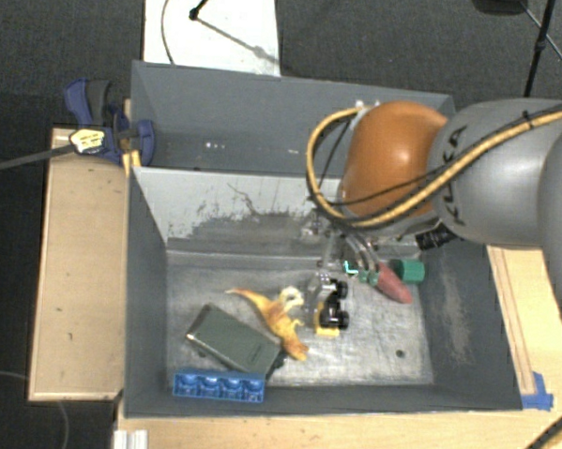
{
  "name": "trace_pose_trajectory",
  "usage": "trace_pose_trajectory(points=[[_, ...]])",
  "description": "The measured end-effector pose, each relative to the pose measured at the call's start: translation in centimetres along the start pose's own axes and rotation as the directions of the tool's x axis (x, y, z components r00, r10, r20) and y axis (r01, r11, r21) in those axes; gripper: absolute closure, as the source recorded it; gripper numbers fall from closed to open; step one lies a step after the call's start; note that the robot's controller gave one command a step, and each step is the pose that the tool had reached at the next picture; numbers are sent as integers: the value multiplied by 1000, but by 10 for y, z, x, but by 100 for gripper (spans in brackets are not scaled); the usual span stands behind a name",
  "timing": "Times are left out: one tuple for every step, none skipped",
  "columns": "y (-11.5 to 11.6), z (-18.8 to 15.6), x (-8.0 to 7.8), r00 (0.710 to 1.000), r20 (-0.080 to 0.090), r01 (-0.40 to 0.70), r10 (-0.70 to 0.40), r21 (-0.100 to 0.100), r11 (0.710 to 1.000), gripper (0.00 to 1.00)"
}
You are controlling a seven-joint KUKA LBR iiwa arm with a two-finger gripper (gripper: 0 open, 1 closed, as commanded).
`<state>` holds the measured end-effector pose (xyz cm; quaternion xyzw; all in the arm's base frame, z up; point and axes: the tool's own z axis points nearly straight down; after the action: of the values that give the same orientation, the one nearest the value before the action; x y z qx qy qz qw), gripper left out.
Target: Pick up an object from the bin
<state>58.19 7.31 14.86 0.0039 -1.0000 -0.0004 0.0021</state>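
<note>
My gripper (330,285) hangs low in the middle of the bin, under the arm's orange cover. Right below it lies a small black and yellow toy (332,316), touching or nearly touching the gripper's tip. To its left a yellow-orange toy dinosaur (278,317) sprawls on the bin floor. A pink-red oblong thing (394,285) with a green block (412,271) at its far end lies just right of the gripper.
A dark grey-green flat box (230,339) rests at the front left, and a blue studded brick (218,386) lies against the front wall. The arm and its cables hang over the bin's back right.
</note>
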Motion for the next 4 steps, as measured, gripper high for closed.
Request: trace_pose_trajectory(points=[[0, -4, -2, 1000, 8, -1, 1, 0, 1000, 0], [2, 74, 10, 981, 5, 195, -195, 2, 981, 100], [2, 74, 10, 981, 4, 193, -193, 2, 981, 100], [-26, -51, 13, 962, 6, 272, -272, 2, 962, 100]])
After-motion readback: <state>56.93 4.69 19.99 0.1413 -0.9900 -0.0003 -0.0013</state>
